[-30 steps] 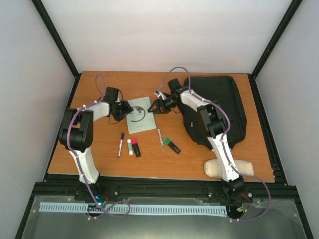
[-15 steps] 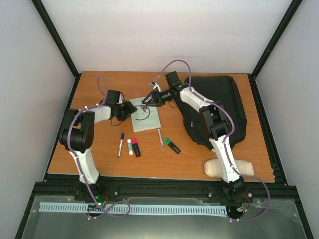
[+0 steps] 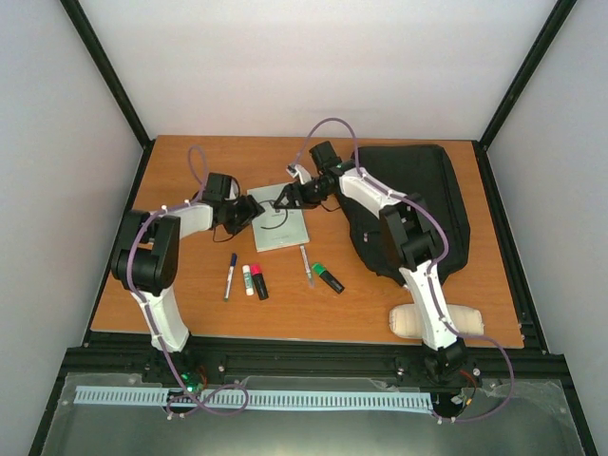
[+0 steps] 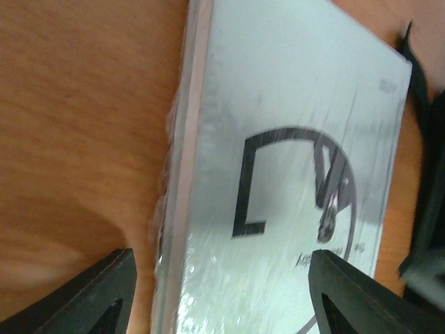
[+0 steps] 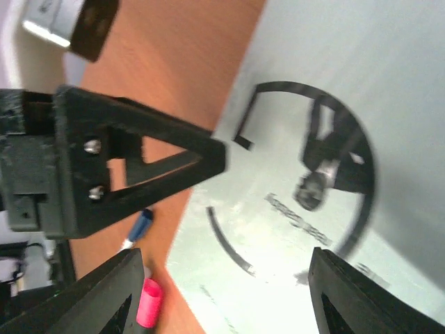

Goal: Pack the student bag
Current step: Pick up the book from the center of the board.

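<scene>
Counter [image 3: 247, 157]: wood, carries everything.
Backpack [image 3: 427, 190]: black, lying flat, upper right of top view. Long axis runs top to bottom of frame. Opening not discernible.
Notebook [image 3: 280, 233]: pale, wrapped, centre of frame, near backpack's left side.
Left fingers [image 4: 104, 292]: spread open, straddling notebook's left edge, nothing clamped.
Right fingers [image 5: 361, 292]: spread open over notebook cover, empty.
Judgement: backpack lies right of both; right arm nearer.

Pale booklet [image 3: 277, 224], pens [image 3: 230, 275], markers [image 3: 329, 277], cream pouch [image 3: 407, 323] on wooden table [image 3: 190, 163].
</scene>
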You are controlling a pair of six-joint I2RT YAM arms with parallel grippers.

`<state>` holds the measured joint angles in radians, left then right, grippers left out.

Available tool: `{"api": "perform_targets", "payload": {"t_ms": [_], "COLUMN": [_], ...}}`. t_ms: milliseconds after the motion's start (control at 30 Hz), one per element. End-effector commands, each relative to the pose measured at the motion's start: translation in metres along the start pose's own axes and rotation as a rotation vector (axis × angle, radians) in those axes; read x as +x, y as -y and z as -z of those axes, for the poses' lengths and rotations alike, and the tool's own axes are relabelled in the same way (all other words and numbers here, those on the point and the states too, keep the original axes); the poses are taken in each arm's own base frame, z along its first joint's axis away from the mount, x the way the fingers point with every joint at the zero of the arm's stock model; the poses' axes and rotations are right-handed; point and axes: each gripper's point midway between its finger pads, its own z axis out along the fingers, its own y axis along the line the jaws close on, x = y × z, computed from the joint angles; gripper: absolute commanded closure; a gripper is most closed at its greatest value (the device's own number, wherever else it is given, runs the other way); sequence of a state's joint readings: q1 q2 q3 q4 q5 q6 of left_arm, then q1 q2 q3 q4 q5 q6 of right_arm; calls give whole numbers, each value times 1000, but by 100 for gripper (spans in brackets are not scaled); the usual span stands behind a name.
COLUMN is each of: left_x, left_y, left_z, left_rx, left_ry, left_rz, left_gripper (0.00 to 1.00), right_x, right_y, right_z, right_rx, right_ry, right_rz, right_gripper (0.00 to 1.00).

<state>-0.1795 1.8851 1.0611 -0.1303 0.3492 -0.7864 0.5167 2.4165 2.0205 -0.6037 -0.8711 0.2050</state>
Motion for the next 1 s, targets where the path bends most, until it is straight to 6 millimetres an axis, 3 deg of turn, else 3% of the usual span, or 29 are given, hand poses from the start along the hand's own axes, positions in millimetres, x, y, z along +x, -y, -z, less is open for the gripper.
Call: {"api": "perform_targets", "payload": {"t_ms": [0,267,533,667,833,867,967], "left_x": [38,16,8,1,5,8,18], "left_y": [-56,-35,-23,-14,-22,-27,-38], "left_z": [6,33,14,3,-8,-10,-14], "left_rx": [-238,-221,-203,-178,-208,-215,-231], "left_ry": [-107,-4,-67,-90,-128,-137,-159], "left_rz": [49,-16,-21,-31,-17,-11,8], "left_gripper": [27,36,50,58,81,87,92], "right_x": [-4,21,40,55,65,63,54], "right_y": [17,60,78,79,82,78,56], "right_z": [27,23,7,-10,-29,-33,-38], "right_rx": [177,301,280,185,70,24,-147], "right_ry": [32,-7,-53,-93,-124,-121,-107], "right_rz": [38,-22,-74,-124,-195,-210,-239], "right_gripper": [34,28,27,26,23,23,23]}}
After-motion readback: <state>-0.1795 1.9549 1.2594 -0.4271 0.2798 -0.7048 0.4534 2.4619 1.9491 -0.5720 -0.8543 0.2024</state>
